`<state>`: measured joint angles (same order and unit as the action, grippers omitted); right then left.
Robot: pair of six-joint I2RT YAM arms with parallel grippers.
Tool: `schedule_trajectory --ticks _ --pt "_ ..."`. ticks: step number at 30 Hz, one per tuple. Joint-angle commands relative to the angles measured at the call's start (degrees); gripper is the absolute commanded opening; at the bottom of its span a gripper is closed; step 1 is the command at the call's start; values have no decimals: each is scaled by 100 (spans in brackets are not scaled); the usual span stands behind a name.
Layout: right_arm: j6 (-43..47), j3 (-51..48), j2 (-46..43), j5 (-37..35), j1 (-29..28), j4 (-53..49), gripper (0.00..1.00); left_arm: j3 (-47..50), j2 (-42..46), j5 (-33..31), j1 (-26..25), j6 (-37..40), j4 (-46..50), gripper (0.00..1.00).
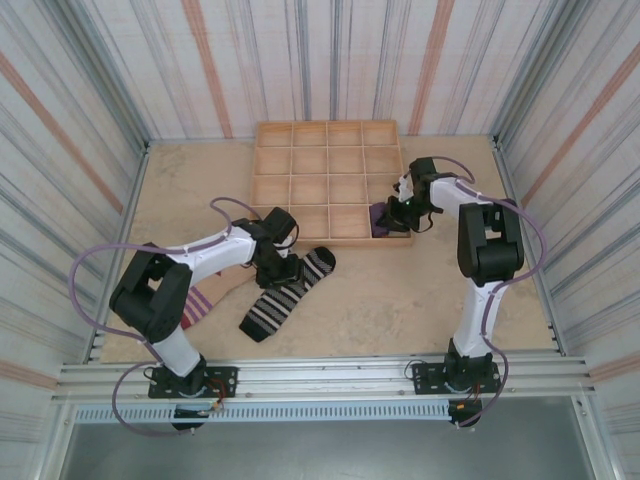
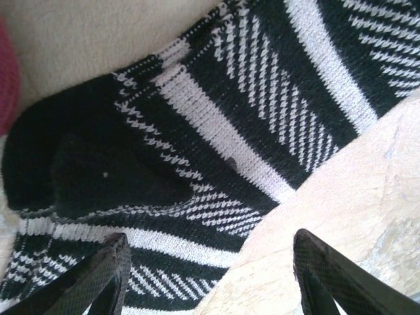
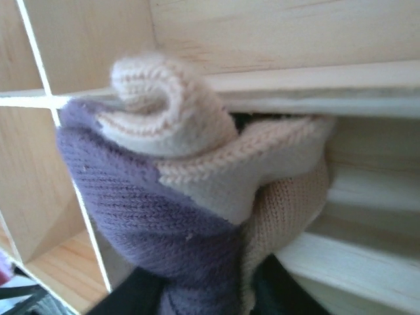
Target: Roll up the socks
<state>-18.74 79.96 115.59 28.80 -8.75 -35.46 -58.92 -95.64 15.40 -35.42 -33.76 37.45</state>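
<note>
The wooden tray (image 1: pixel 325 180) sits at the far side of the table (image 1: pixel 400 300), so it's easiest to place everything off that. Just in front of the tray's near edge, the striped sock (image 1: pixel 290 295) lies flat on the table, with the left claw (image 1: pixel 275 268) right over its middle. In the left wrist view the left claw (image 2: pixel 210 269) is spread wide with nothing between the fingers, just striped sock (image 2: pixel 249 118) and bare table below. Only the fingertips show, the rest is cut off at the bottom. A red blur at that view's left edge is too cropped to identify.

The purple sock (image 1: pixel 381 216) is bunched in the tray's near right corner compartment, mostly covered from above by the right claw (image 1: pixel 405 213). Up close the purple sock (image 3: pixel 151 210) is a rolled lump with its tan part curled on top, pressed against the dividers. The right claw (image 3: pixel 203 298) is just dark shapes either side of it at the bottom edge, so you can't tell if it's pinching or loose.

The beige sock (image 1: pixel 200 308) lies well off the tray's near left corner, mostly hidden under the left arm. Only a cuff end and a bit of beige poke out.
</note>
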Motion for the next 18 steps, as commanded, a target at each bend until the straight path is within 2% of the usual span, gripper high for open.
schedule_trajectory --ticks 1,9,11,14,16,18 --pt "55 -279 -110 -645 -203 -583 42 46 202 -235 -62 -61 64 67" --pt "160 -261 -719 -767 -193 -611 71 100 53 -185 -57 79 -71 58" --pt "190 -277 -917 -754 -197 -599 84 110 -9 -136 -68 62 -127 54" --pt "191 -296 -1252 -901 -205 -626 87 109 -109 -135 -157 0 -253 50" --pt "131 -380 -1508 -971 -215 -587 99 62 -232 -126 -208 -30 -251 47" --pt "93 -510 -1841 -1061 -268 -568 99 26 -358 -113 -254 -78 -262 46"
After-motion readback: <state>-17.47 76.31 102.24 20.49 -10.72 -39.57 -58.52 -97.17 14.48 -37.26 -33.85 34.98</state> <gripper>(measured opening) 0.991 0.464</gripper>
